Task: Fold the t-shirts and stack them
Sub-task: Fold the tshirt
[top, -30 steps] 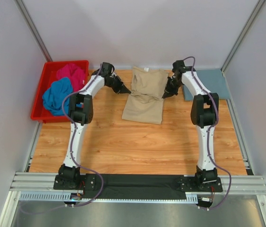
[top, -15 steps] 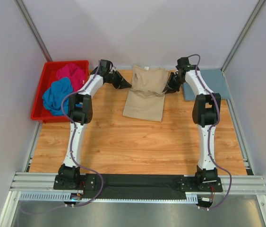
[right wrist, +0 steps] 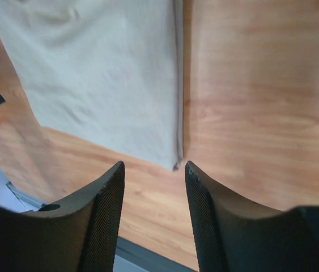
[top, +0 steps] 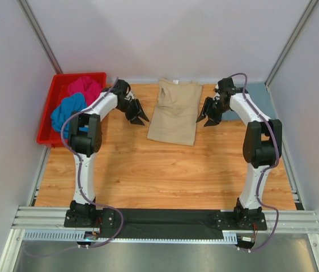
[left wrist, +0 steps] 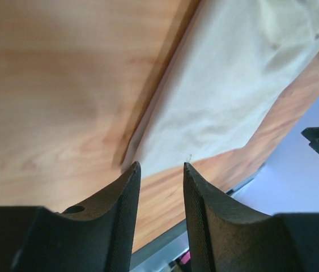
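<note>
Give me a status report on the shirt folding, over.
Left gripper open, empty, left of beige shirt. Right gripper open, empty, on its right. That shirt folded flat on table; blue shirt, magenta shirt bunched in red bin. Nothing blocking.

Shows only part of the beige t-shirt (left wrist: 233, 73) in each wrist view, cropped by the picture edges. Hides a stretch of the grey-blue t-shirt (top: 263, 92) behind the right arm (top: 245, 109). Covers the magenta t-shirt (top: 86, 88) partly with the bright blue t-shirt (top: 67, 113) in the red bin (top: 46, 116), folds too small to read
</note>
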`<state>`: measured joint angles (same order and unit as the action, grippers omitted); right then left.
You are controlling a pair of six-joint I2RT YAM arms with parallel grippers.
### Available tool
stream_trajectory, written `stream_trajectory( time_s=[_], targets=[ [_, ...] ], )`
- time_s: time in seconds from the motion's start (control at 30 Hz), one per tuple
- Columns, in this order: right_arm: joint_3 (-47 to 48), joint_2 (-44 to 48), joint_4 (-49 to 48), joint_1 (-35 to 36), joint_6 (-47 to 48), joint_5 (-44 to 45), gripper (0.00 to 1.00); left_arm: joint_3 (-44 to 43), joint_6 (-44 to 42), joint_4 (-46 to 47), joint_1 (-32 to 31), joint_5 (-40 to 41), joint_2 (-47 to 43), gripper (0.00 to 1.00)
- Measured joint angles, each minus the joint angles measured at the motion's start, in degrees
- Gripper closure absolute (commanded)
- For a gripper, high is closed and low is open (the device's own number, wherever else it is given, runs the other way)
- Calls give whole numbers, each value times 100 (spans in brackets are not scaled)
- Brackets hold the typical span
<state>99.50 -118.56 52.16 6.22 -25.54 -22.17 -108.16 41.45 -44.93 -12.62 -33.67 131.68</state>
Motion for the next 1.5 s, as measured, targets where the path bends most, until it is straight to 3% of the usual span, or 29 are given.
stream_trajectory(
  time_s=[0.2,0.3,0.43,0.83,0.93,1.0,1.03,1.07,1.1,1.17,1.3,1.5],
  targets=[
    [-1001,448,-149,201,382,-273,50,859,-520,-103,-61,203,-636,56],
    [-1147,332,-149,223,588,-378,56,1351,-627,-11,-98,247,-664,56],
    [-1182,197,-232,227,723,-466,55,1808,-625,87,-136,98,-660,56],
    [-1786,157,-610,442,741,-581,56,1799,-605,658,-227,-149,-656,53],
    [-1849,153,-667,452,737,-584,62,1663,-608,660,-229,-164,-584,55],
    [-1910,153,-765,452,730,-588,68,1593,-610,673,-236,-168,-514,61],
    [-1965,153,-828,452,721,-595,74,1578,-608,688,-240,-170,-479,76],
    [-2020,153,-887,452,719,-603,94,1574,-590,695,-247,-179,-442,84],
    [-2090,153,-938,450,708,-651,100,1574,-616,699,-254,-184,-413,90],
    [-2190,144,-984,448,684,-680,100,1578,-634,706,-306,-203,-356,100],
    [-2424,254,-1185,417,675,-780,100,1733,-658,772,-485,-219,-415,100],
    [-3154,756,-1220,413,719,-695,100,2806,-551,739,-741,142,-1185,100]
  ],
)
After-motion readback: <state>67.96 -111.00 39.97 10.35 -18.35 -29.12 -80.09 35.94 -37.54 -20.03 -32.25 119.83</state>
